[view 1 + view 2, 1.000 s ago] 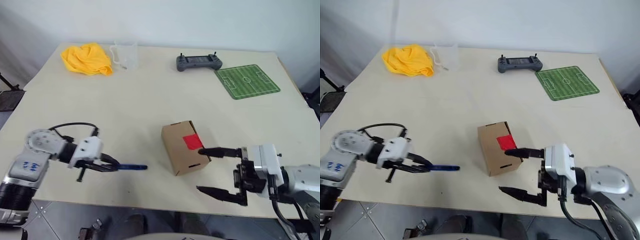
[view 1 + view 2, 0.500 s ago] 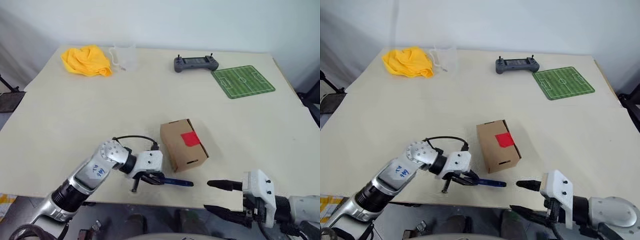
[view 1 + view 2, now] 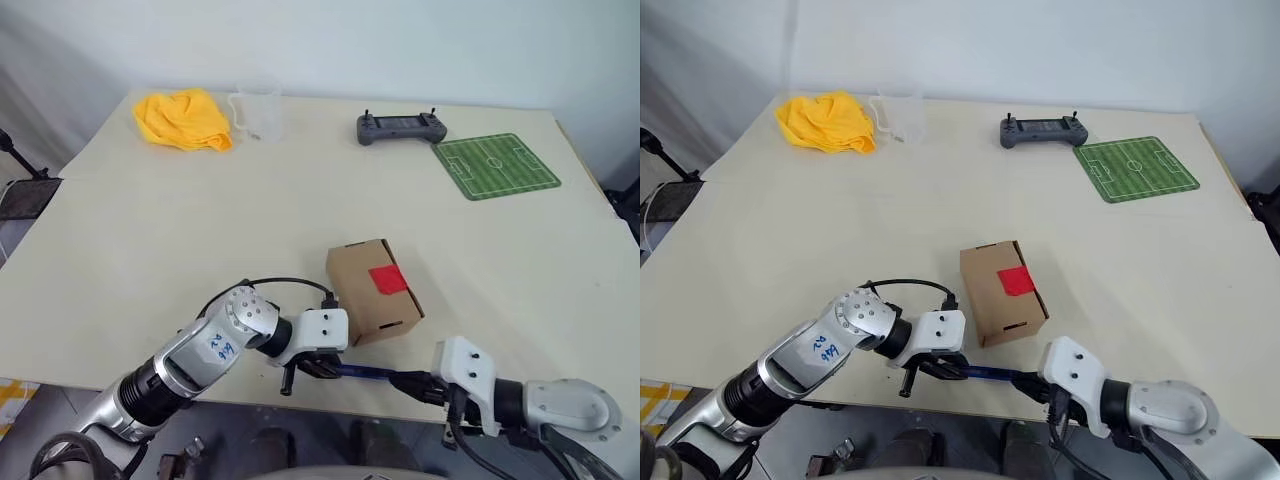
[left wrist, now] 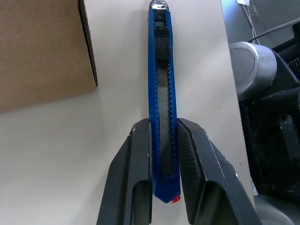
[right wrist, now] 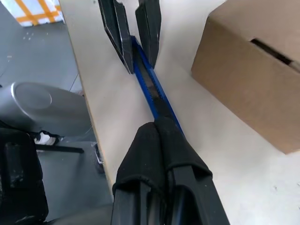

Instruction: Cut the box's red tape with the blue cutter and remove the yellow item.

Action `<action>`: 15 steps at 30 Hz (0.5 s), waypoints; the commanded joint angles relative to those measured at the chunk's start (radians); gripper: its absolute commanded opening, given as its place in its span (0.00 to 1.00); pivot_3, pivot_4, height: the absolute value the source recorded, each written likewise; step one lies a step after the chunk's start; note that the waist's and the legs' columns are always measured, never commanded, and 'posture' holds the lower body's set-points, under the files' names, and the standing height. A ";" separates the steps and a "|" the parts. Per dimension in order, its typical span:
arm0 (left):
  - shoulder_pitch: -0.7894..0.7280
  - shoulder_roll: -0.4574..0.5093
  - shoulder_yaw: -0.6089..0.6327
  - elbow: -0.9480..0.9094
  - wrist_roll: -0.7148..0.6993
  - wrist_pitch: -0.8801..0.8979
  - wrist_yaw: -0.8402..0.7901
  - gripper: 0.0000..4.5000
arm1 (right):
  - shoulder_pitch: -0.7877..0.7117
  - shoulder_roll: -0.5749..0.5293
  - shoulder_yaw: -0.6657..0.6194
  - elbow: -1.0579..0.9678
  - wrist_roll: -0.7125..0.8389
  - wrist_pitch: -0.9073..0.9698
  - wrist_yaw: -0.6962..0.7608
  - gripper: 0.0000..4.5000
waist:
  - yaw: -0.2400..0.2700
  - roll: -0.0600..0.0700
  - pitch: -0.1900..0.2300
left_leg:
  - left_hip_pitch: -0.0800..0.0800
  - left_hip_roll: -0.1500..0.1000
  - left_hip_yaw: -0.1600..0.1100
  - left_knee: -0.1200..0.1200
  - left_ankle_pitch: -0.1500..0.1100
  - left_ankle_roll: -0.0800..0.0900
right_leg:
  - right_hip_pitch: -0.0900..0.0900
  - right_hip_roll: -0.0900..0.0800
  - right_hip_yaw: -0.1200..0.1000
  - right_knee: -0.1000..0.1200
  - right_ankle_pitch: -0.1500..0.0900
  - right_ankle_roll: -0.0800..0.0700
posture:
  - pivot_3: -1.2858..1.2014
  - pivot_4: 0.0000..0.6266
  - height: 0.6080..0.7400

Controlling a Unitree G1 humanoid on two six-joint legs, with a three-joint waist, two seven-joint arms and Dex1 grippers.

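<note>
At the table's near edge, the left gripper (image 4: 163, 154) clamps one end of the blue cutter (image 4: 161, 89) while the right gripper (image 5: 158, 129), fingers pressed together, meets its other end. The box (image 3: 373, 290) (red tape (image 3: 387, 279) on top) sits just beside; the yellow item (image 3: 183, 117) lies far off.

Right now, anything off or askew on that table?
Nothing is spilled or damaged. The box sits skewed to the table edge, red tape intact. Oddest: both grippers are at the blue cutter at once, left gripper at its butt, right gripper shut at its other end.
</note>
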 commanded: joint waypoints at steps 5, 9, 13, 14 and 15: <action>-0.016 -0.018 -0.039 0.005 0.000 0.048 0.040 0.10 | -0.094 0.010 0.097 0.046 -0.051 0.062 -0.023 0.01 | 0.006 0.000 0.000 | 0.000 0.000 0.000 0.000 0.000 0.000 | 0.000 0.000 0.000 -0.001 0.000 0.000 | 0.52 0.24 1.00; -0.022 -0.021 -0.050 0.004 -0.003 0.053 0.041 0.10 | -0.125 0.008 0.134 0.068 -0.071 0.089 -0.022 0.01 | 0.007 0.000 0.000 | 0.000 -0.001 0.000 0.001 0.000 0.000 | 0.001 -0.001 0.000 0.000 0.000 0.000 | 0.52 0.24 1.00; -0.032 -0.028 -0.057 0.011 -0.005 0.053 0.044 0.10 | -0.146 0.011 0.160 0.084 -0.081 0.105 -0.018 0.01 | 0.006 0.000 0.000 | 0.002 -0.001 0.000 0.002 -0.001 0.001 | 0.004 -0.001 -0.001 -0.001 0.000 0.001 | 0.52 0.24 1.00; -0.036 -0.034 -0.058 0.011 -0.006 0.057 0.049 0.10 | -0.153 0.018 0.171 0.086 -0.083 0.107 -0.018 0.01 | 0.006 0.000 0.000 | 0.002 -0.001 0.000 0.002 -0.001 0.001 | 0.004 -0.001 -0.001 -0.002 0.001 0.001 | 0.52 0.24 1.00; -0.039 -0.039 -0.059 0.012 -0.006 0.061 0.052 0.10 | -0.162 0.024 0.184 0.089 -0.087 0.109 -0.019 0.01 | 0.006 -0.001 -0.001 | 0.002 -0.001 0.000 0.002 -0.001 0.001 | 0.005 -0.001 -0.001 -0.002 0.001 0.001 | 0.52 0.24 1.00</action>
